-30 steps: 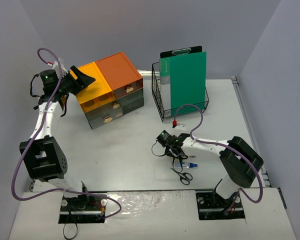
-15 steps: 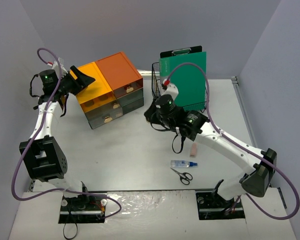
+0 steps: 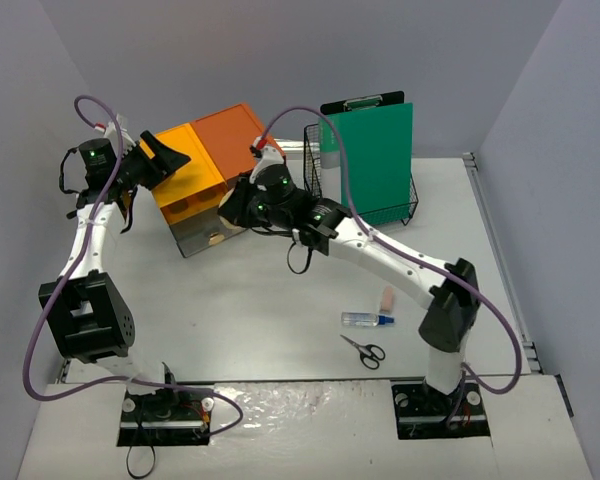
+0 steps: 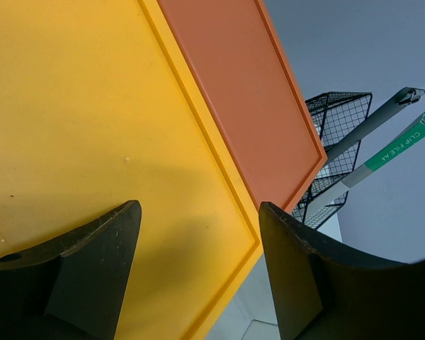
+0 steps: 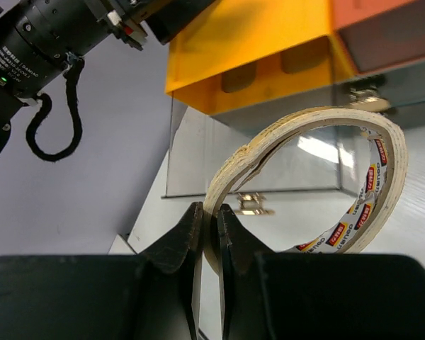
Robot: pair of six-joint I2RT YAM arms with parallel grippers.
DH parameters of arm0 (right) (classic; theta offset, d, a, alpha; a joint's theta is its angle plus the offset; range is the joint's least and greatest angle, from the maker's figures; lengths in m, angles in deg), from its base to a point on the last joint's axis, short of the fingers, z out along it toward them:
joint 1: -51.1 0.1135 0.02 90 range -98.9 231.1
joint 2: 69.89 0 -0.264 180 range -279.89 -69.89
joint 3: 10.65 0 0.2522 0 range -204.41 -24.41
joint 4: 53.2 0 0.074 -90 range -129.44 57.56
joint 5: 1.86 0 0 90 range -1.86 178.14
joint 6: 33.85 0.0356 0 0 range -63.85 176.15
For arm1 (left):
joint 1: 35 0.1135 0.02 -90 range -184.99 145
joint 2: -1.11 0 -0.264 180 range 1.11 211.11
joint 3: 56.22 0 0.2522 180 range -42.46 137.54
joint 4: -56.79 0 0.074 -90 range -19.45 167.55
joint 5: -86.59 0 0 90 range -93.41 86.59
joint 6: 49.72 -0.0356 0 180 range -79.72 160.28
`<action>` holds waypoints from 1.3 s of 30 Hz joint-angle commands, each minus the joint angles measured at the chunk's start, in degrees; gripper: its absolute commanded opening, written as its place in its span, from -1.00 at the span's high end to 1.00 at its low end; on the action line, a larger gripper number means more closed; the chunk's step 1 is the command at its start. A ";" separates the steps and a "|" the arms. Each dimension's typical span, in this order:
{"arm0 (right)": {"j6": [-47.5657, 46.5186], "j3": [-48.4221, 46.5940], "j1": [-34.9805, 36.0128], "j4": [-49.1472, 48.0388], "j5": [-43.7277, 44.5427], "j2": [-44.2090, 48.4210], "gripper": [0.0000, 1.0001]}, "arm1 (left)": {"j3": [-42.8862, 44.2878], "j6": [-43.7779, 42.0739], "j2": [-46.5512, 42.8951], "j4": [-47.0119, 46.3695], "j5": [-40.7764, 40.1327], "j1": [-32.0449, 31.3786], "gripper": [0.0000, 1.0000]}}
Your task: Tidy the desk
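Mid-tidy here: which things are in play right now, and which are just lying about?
In play: tape roll pinched in the right fingers; drawer unit, left fingers open above it; desk.
Lying about: scissors; blue-capped bottle; pink eraser; wire basket; green clip file.

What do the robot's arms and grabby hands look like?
The left arm and right arm are white tubes with black joints. A purple cable loops along each. Green wrist lights glow. The left gripper and right gripper have black wedge fingers.
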 commanded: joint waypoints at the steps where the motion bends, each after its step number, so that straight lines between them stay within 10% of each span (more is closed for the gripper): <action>1: -4.35 -13.52 1.87 -6.14 -5.26 -5.93 1.00 | 0.02 -0.42 -0.62 2.61 -0.12 0.60 -0.29; 39: 0.31 -15.35 3.78 -0.03 10.11 -19.81 1.00 | 0.50 -0.92 -0.98 3.69 -0.03 0.62 -0.29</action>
